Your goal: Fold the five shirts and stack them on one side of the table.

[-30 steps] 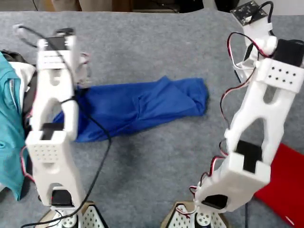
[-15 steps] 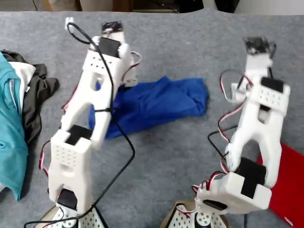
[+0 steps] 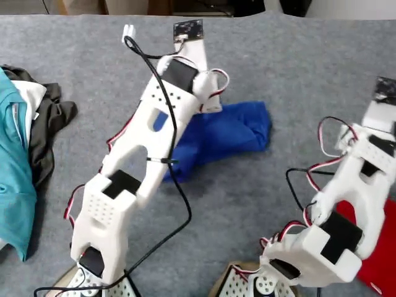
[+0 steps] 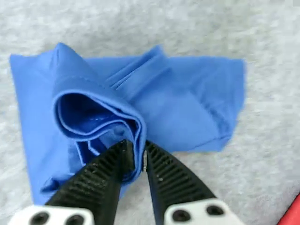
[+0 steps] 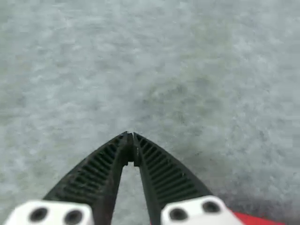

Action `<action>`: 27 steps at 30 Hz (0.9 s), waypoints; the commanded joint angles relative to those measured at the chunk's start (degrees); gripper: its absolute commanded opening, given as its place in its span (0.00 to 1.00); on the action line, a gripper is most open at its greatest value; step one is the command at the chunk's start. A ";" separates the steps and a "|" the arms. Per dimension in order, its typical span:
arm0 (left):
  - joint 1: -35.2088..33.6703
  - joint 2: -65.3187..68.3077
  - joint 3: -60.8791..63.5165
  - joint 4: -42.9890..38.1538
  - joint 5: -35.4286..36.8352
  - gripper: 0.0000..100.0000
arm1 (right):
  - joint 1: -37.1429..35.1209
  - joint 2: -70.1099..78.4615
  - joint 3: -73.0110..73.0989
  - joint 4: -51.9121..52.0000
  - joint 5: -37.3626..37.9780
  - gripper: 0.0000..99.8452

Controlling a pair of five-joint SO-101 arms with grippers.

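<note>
The left tool [image 4: 136, 155] pinched the half-folded blue shirt [image 4: 187, 103]; the right tool [image 5: 131, 148] was clenched on nothing. Three other shirts [image 3: 18, 148] lay unfolded in a heap, so most work remained.

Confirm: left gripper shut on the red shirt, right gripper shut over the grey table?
Not quite: what the left gripper holds is the blue shirt, not a red one. The left wrist view shows it shut on the shirt's folded edge. The right gripper is shut over the grey table, as you said.
</note>
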 commanded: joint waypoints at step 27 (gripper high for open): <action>12.04 25.01 -29.54 -9.58 2.37 0.02 | 1.27 1.54 0.40 -4.92 3.60 0.01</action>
